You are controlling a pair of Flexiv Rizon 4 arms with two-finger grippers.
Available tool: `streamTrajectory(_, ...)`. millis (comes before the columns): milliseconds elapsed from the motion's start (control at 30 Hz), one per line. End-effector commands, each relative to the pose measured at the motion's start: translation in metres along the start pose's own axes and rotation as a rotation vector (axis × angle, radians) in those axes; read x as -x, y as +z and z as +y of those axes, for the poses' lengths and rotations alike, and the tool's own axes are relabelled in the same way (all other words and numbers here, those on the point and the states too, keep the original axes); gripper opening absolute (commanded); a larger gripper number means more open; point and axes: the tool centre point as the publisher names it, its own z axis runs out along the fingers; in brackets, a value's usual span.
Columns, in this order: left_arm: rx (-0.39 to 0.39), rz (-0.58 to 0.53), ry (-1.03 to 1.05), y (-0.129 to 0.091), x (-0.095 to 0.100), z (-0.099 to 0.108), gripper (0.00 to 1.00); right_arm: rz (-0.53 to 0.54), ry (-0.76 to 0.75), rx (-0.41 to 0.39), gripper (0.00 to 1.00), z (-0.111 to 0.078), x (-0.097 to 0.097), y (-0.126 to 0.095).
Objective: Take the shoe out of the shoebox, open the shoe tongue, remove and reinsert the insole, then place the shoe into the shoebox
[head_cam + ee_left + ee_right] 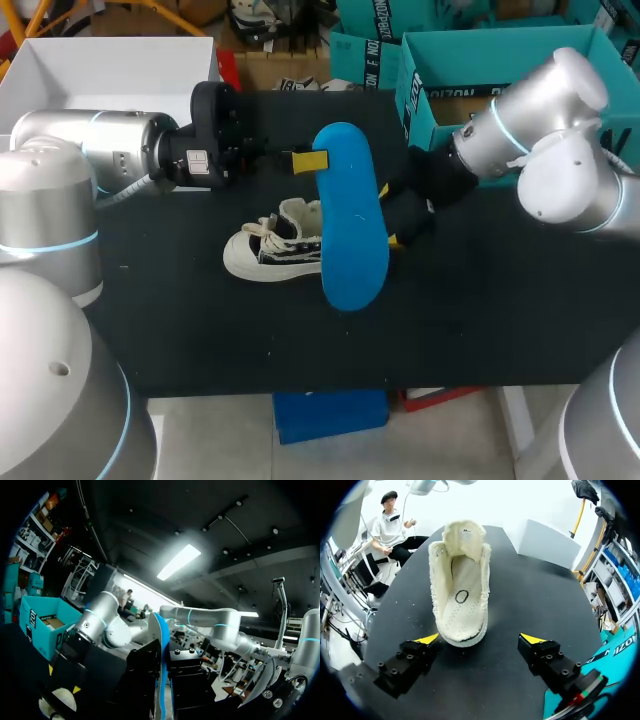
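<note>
A blue insole (pixel 351 215) hangs over the middle of the table, held at its top end by my shut left gripper (pixel 305 160). In the left wrist view the insole's thin edge (pixel 161 645) stands pinched between the dark fingers of the left gripper (pixel 162 680). Under and left of the insole, a cream and black shoe (pixel 272 247) sits upright on the black table. My right gripper (pixel 392 215) is open just behind the shoe's heel. Through the right wrist view the shoe's open mouth (pixel 460 582) lies ahead of the right gripper (pixel 480 640), untouched, with bare lining inside.
A white shoebox (pixel 100 70) stands open at the table's back left corner, also seen as a white box (pixel 545 542) beyond the shoe. The black table top (pixel 480 300) stretches out in front and to the right.
</note>
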Motion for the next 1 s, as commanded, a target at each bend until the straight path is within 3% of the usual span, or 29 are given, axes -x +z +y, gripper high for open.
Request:
streamTrajectory(33,0.000,-0.006,0.001,0.001,-0.001,0.001,0.00,0.036,-0.004,-0.187,1.00,0.012,0.010,-0.009)
streamTrajectory(267,0.000,-0.006,0.001,0.001,-0.001,0.001,0.00,0.068,-0.039,-0.354,1.00,0.031,0.017,-0.009)
streamTrajectory(1000,0.000,-0.006,0.001,0.001,-0.001,0.001,0.00,0.082,-0.057,-0.394,1.00,0.079,0.019,0.029)
